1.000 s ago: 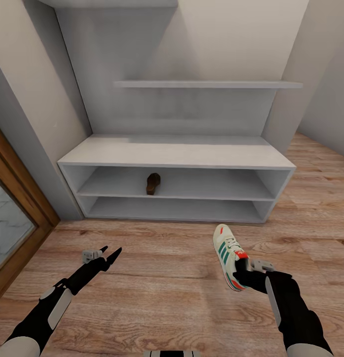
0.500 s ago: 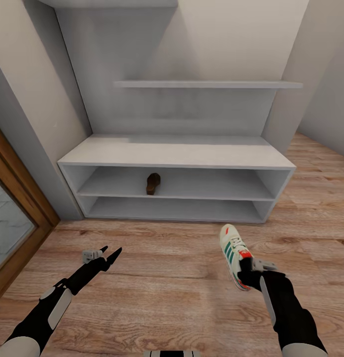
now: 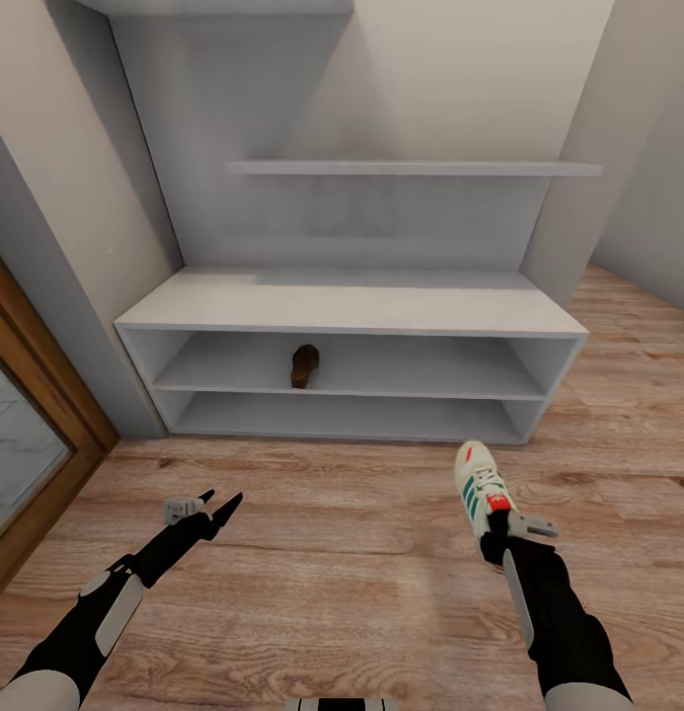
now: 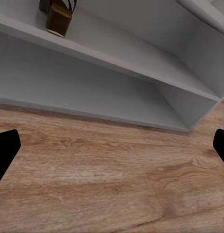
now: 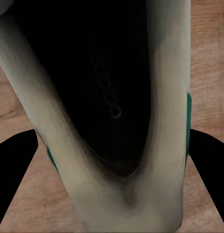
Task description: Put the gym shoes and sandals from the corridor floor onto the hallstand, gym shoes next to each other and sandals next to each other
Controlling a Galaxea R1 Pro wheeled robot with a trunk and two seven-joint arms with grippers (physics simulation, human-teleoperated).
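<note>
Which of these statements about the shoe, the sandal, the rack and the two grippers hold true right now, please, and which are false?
1. The right gripper is shut on a gym shoe. True.
2. The gym shoe already rests on the hallstand. False: it is held above the corridor floor, in front of the rack.
3. A sandal sits on the upper of the two open tiers. True.
4. The left gripper holds the second sandal. False: it is open and holds nothing.
5. The shoe's toe points toward the rack. True.
6. Both sandals are on the rack. False: one sandal can be seen there.
</note>
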